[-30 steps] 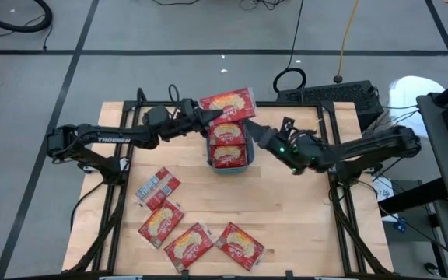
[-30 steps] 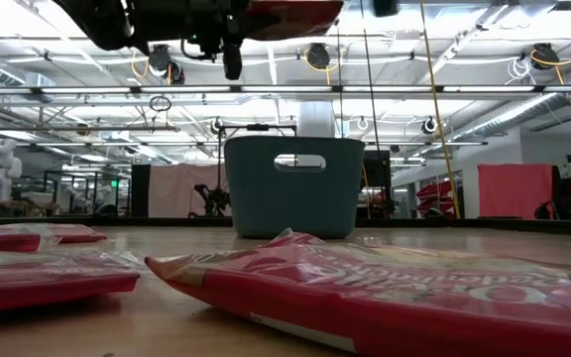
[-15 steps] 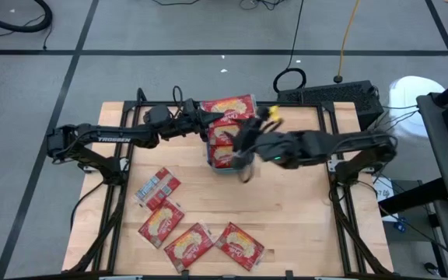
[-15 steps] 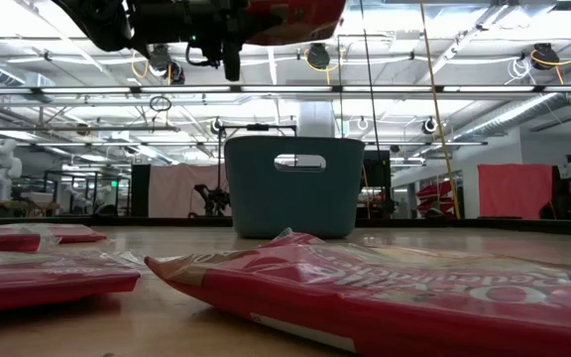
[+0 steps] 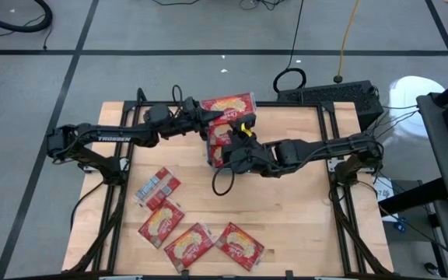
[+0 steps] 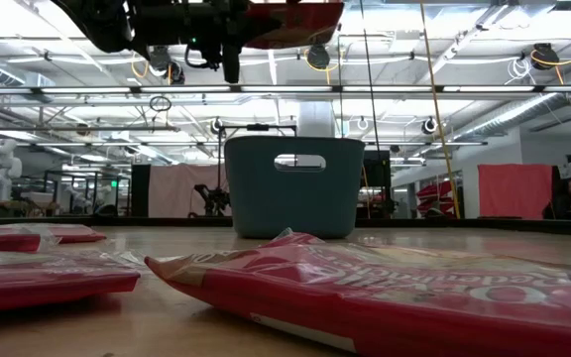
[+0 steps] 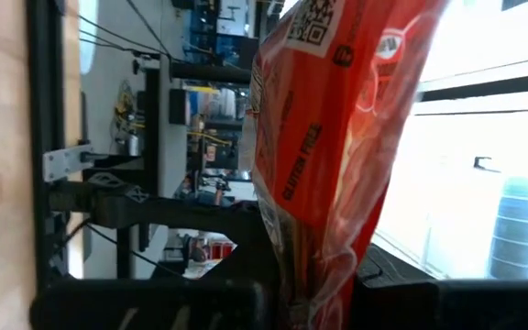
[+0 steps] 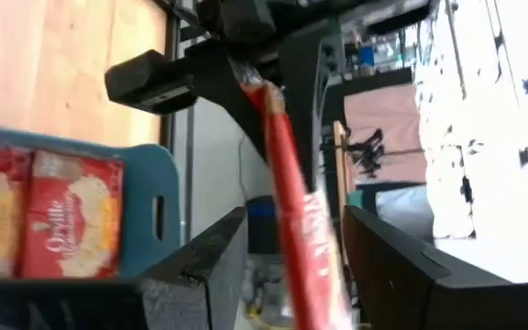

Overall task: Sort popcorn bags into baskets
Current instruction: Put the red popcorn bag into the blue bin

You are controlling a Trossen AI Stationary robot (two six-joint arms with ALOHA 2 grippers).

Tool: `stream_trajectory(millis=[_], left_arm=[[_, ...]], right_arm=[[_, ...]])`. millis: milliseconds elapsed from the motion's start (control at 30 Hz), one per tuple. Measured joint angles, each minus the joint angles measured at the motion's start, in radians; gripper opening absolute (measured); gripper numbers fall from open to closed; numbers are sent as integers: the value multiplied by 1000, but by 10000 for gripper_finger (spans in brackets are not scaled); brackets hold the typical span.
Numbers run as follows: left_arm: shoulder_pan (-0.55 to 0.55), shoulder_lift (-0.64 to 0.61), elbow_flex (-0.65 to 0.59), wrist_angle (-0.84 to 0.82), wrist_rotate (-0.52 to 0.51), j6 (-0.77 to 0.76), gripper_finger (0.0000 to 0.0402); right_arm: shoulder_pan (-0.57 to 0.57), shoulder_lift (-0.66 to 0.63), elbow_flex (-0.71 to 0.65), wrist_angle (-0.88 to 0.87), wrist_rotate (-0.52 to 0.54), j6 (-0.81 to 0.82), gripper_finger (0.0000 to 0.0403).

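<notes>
My left gripper [image 5: 202, 117] is shut on a red popcorn bag [image 5: 228, 103], held in the air over the far end of the teal basket [image 6: 293, 183]. The basket holds other bags [image 8: 62, 215]. My right gripper [image 8: 293, 220] reaches in from the table's right, above the basket. It is open, with one finger on either side of the held bag's free edge [image 8: 305, 252], and I see no touch. In the high view the right gripper [image 5: 225, 134] covers much of the basket. My left gripper pinches the held bag between its two fingers at the bag's left edge [image 7: 305, 275]. The fingers come in about level from the table's left. The bag sticks out from them toward the right, roughly flat with its printed face up, clear of the basket.
Several more popcorn bags lie flat on the near left of the table [image 5: 189, 245], one of them silver side up [image 5: 158, 189]. A dark keyboard [image 5: 329, 95] sits at the far right corner. A cable loop [image 5: 222, 183] hangs from the right arm over the table's middle.
My right gripper has swung toward the table's left, across the basket to the held bag, and its wrist has rolled far round. My left gripper has kept its place with the bag still in the air.
</notes>
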Motion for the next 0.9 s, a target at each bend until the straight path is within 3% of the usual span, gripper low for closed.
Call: stream_trajectory(millis=[267, 600, 900], left_arm=[[3, 0, 0, -58, -15, -4, 42], [29, 0, 0, -61, 8, -7, 42], [48, 0, 0, -60, 77, -4, 42]], right_arm=[[-78, -1, 0, -2, -54, -68, 166], [-100, -1, -1, -68, -186, -18, 99], [-123, -1, -1, -88, -160, -31, 150]])
